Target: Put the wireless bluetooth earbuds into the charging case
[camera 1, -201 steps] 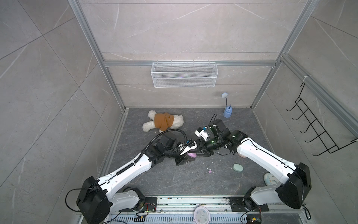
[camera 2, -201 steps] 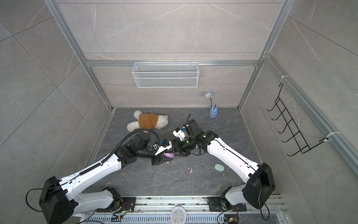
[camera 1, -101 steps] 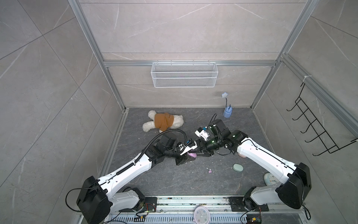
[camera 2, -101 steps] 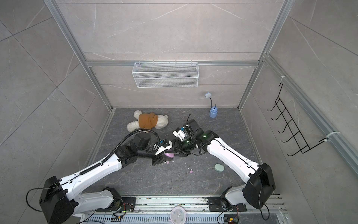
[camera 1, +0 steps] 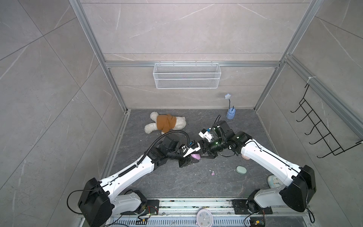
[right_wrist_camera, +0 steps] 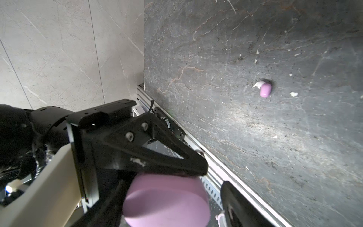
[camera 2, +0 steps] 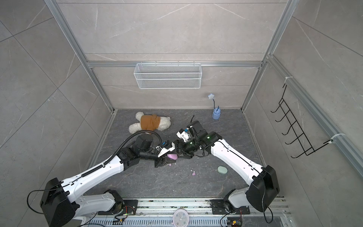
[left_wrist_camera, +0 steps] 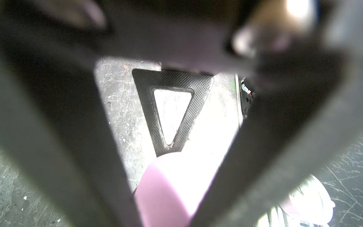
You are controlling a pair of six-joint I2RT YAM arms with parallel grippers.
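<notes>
Right wrist view shows the left pincer (right_wrist_camera: 163, 183) clamped on the lilac case (right_wrist_camera: 167, 202), the right pincer (camera 1: 207, 154) parted beside it and a lilac bud (right_wrist_camera: 265, 91) loose on the floor (right_wrist_camera: 255, 157), well apart from the case, so insertion looks still undone.

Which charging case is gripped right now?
The lilac case, clamped in the left gripper. The mint green case lies free on the floor.
</notes>
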